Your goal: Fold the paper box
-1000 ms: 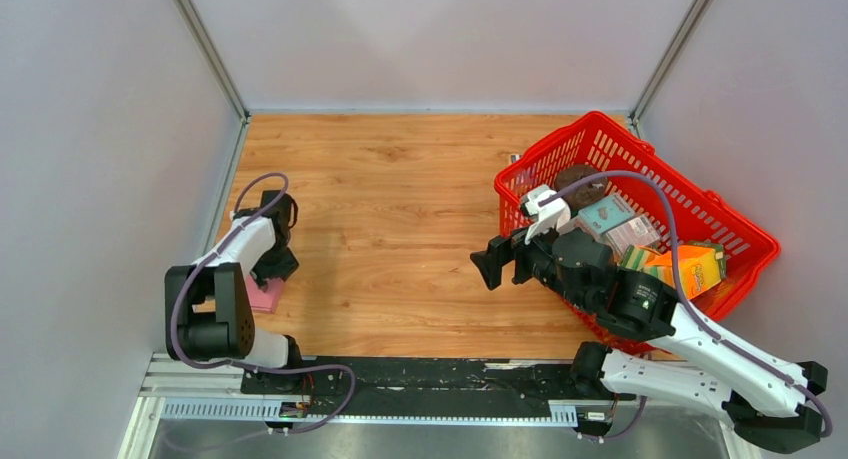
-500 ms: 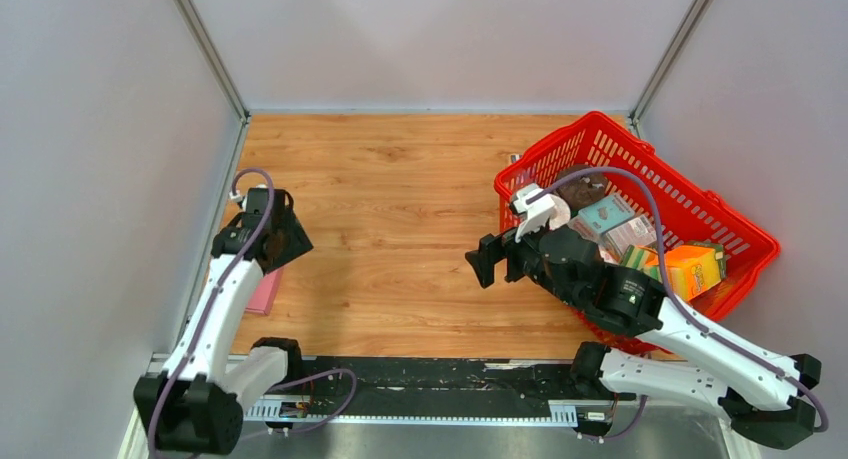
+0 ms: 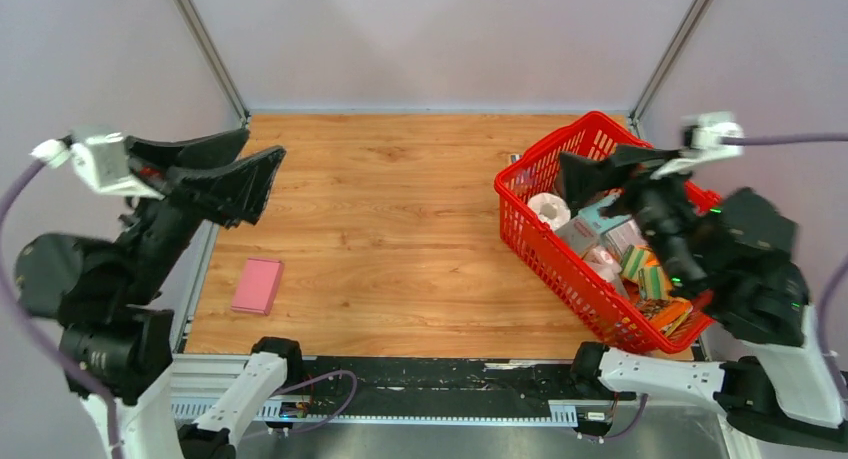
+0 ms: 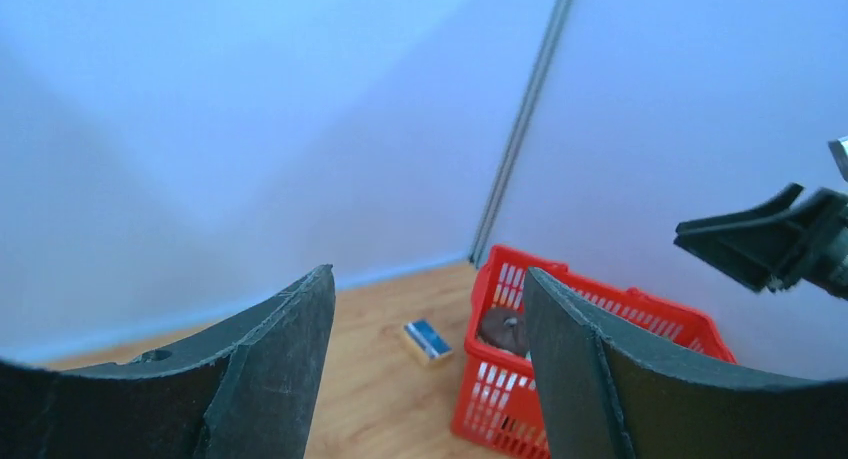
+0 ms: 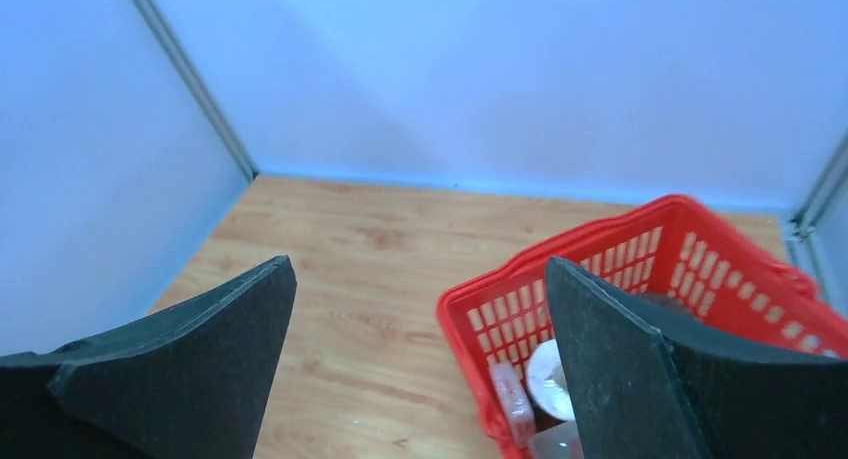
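The paper box (image 3: 257,285) is a small flat pink rectangle lying on the wooden table near its left edge, with nothing touching it. It appears in neither wrist view. My left gripper (image 3: 265,144) is raised high above the table's left side, well clear of the box, open and empty. In the left wrist view the left gripper (image 4: 428,271) has wide-apart jaws with the far table, a small blue box and part of the red basket between them. My right gripper (image 3: 580,184) hangs high over the red basket, open and empty. The right wrist view shows the right gripper (image 5: 420,261) spread wide.
A red basket (image 3: 545,259) full of goods stands at the right, seen also as the basket (image 4: 500,399) and the basket (image 5: 600,239); a white roll (image 5: 548,379) lies inside. A small blue box (image 4: 427,339) lies on the table beside it. Grey walls enclose three sides.
Both arms have lifted high off the table. The left gripper rose off the pink box and opened wider, leaving the box lying alone. The right gripper swung back over the basket.
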Controlling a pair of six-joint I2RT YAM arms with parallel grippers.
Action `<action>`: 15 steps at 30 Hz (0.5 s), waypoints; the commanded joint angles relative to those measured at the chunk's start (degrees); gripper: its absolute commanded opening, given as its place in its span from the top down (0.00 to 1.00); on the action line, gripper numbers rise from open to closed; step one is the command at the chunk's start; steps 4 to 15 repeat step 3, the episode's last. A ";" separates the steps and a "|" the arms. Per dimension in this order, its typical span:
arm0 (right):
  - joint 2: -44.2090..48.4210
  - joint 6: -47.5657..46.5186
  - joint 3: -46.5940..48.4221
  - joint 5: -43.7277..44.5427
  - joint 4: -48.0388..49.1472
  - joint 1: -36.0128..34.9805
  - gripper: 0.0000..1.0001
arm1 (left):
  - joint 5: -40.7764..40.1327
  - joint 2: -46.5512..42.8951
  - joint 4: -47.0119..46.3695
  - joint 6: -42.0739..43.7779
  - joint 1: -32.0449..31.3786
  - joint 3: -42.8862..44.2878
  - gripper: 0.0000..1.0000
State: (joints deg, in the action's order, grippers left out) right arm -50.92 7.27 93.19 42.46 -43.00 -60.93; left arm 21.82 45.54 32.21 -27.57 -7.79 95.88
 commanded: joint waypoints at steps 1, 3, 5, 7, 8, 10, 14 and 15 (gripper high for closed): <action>2.93 -8.48 7.33 5.00 -2.85 -0.07 0.00 | 6.03 2.27 0.75 4.46 -0.12 4.05 0.23; 3.97 -9.29 7.98 5.01 -3.23 -0.07 0.00 | 7.43 2.54 0.75 4.89 -0.21 4.67 0.23; 3.97 -9.29 7.98 5.01 -3.23 -0.07 0.00 | 7.43 2.54 0.75 4.89 -0.21 4.67 0.23; 3.97 -9.29 7.98 5.01 -3.23 -0.07 0.00 | 7.43 2.54 0.75 4.89 -0.21 4.67 0.23; 3.97 -9.29 7.98 5.01 -3.23 -0.07 0.00 | 7.43 2.54 0.75 4.89 -0.21 4.67 0.23; 3.97 -9.29 7.98 5.01 -3.23 -0.07 0.00 | 7.43 2.54 0.75 4.89 -0.21 4.67 0.23; 3.97 -9.29 7.98 5.01 -3.23 -0.07 0.00 | 7.43 2.54 0.75 4.89 -0.21 4.67 0.23; 3.97 -9.29 7.98 5.01 -3.23 -0.07 0.00 | 7.43 2.54 0.75 4.89 -0.21 4.67 0.23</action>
